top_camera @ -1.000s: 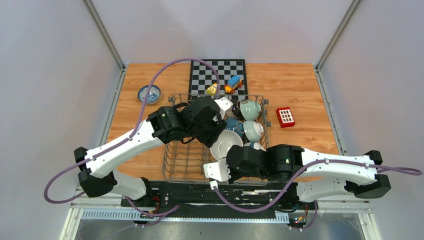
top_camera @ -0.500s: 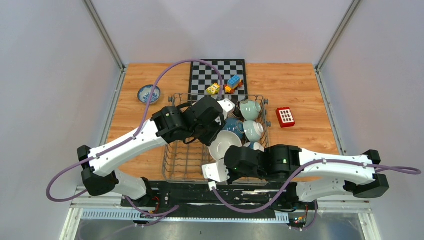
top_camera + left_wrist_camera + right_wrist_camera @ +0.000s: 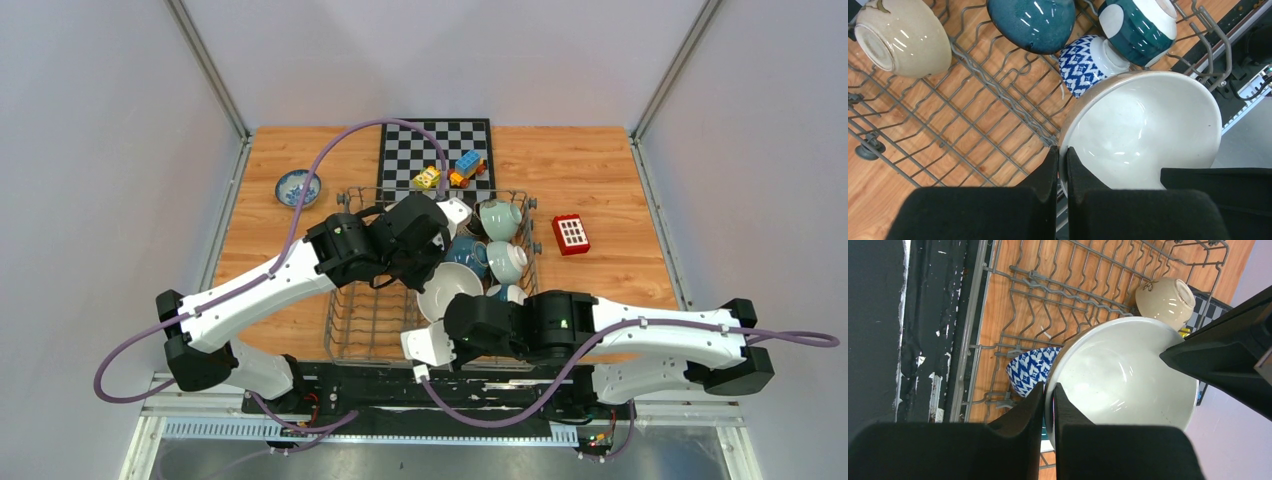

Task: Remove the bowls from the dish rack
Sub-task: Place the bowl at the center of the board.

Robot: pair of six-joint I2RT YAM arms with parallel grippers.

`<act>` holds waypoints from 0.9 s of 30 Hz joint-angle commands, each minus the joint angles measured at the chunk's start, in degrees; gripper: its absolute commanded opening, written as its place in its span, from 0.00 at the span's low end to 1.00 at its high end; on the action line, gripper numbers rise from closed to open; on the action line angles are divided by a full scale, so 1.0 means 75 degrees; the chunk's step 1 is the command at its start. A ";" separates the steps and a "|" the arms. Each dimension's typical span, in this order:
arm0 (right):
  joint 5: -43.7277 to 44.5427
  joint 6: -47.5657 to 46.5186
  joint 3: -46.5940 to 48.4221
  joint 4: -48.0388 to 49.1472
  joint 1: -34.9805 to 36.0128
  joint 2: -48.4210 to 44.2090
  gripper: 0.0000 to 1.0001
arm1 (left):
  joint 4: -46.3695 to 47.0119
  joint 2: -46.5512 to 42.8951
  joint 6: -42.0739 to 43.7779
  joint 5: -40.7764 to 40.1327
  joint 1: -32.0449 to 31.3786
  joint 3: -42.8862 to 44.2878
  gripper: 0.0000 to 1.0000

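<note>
White bowl (image 3: 1143, 125), pinched by left gripper (image 3: 1062, 154), seemingly right gripper (image 3: 1049, 390) too

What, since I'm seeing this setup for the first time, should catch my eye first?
Both arms grip one thing: the left gripper and the right gripper each pinch the rim of the same large white bowl, tilted in the air above the dish rack. Behind it, smaller bowls in teal, mint and patterns crowd the rack's right side. A lone blue-and-white bowl sits at the far left of the wooden table.
</note>
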 commanded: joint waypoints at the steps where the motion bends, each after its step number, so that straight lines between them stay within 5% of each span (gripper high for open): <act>1: 0.0353 0.0131 0.0505 0.0155 0.0132 0.0009 0.07 | 0.0024 -0.0089 0.0072 -0.0036 -0.0075 -0.0203 0.00; 7: 0.0287 0.0839 0.0532 0.0423 0.0123 -0.0218 0.57 | 0.0415 -0.0250 -0.0261 -0.0257 -0.0075 -0.0371 0.00; 10: 0.0372 0.1419 0.0703 0.0509 0.0124 -0.0322 0.72 | 0.0610 -0.0353 -0.0483 -0.0496 -0.0065 -0.0444 0.00; 17: 0.1907 0.4213 0.1385 0.0656 -0.0107 -0.0587 0.73 | 0.0891 -0.0801 -0.1246 -0.1043 0.0380 -0.0626 0.00; 22: 0.1992 0.6961 0.1309 0.0472 -0.1483 -0.0774 0.67 | 0.1424 -0.1832 -0.2446 -0.1641 0.0911 -0.1424 0.00; 27: 0.1922 0.8294 0.0982 0.0741 -0.2397 -0.0735 0.65 | 0.1695 -0.2570 -0.3726 -0.2221 0.0962 -0.2125 0.00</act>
